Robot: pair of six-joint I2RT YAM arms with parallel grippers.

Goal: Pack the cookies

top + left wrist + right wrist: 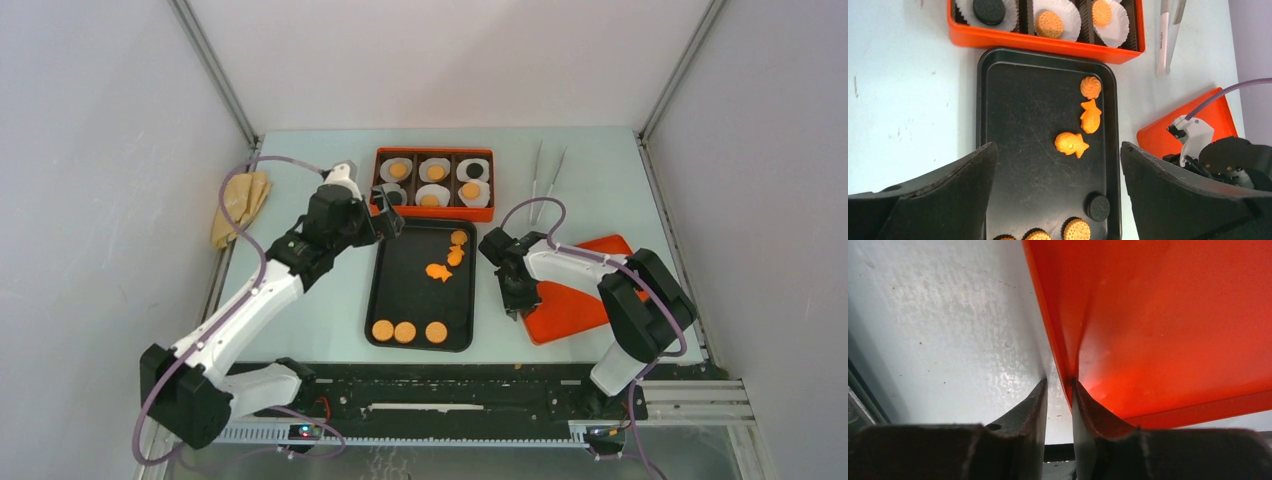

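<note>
The cups are all filled, and we are taking the lid to close the box. Loose cookies point(1071, 144) are lying on the black tray point(1013, 150): shaped orange ones along its right side, with round orange ones and one dark one at its near edge. More are sitting in the white paper cups point(1063, 10) of the orange box point(1048, 45) just beyond the tray. The three cups in the left wrist view are holding one each.

The left claw point(388, 213) is hovering over the tray's far left corner, by the box's near wall. Its fingers are spread wide and carrying nothing.

The right claw point(1059, 384) is pinching the edge of the orange lid point(1173, 330), jaws almost shut on it. The lid is resting on the table point(948, 315) right of the tray, apart from the box.

We are judging the step in hand as picking up the lid. The next move is calling for the right claw to lift the lid and bring it to the box. Flat discs are likely going to slip on the tray, so we are wanting a low, centred pinch. The lid is no longer waiting, since the box is full.
</note>
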